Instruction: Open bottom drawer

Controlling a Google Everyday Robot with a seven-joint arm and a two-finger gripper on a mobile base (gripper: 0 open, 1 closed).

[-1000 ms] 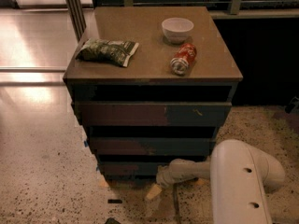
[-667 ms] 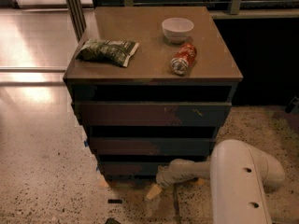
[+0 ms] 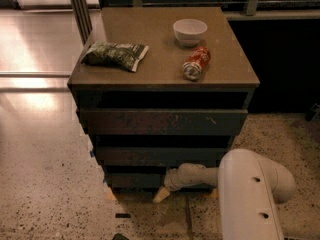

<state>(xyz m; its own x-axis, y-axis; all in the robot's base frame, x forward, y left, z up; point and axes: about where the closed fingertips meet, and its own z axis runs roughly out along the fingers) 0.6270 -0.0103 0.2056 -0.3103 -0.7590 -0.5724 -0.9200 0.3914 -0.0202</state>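
Claw [image 3: 164,190] is moving at the bottom drawer [image 3: 134,180] front, its grip impossible for me to tell, drawer showing no opening, so pulling remains ahead.

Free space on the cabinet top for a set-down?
Bare: centre strip between chip bag and can; back-left corner behind the bag. Crowded: right side, bowl by can. The end effector is low at the bottom drawer.
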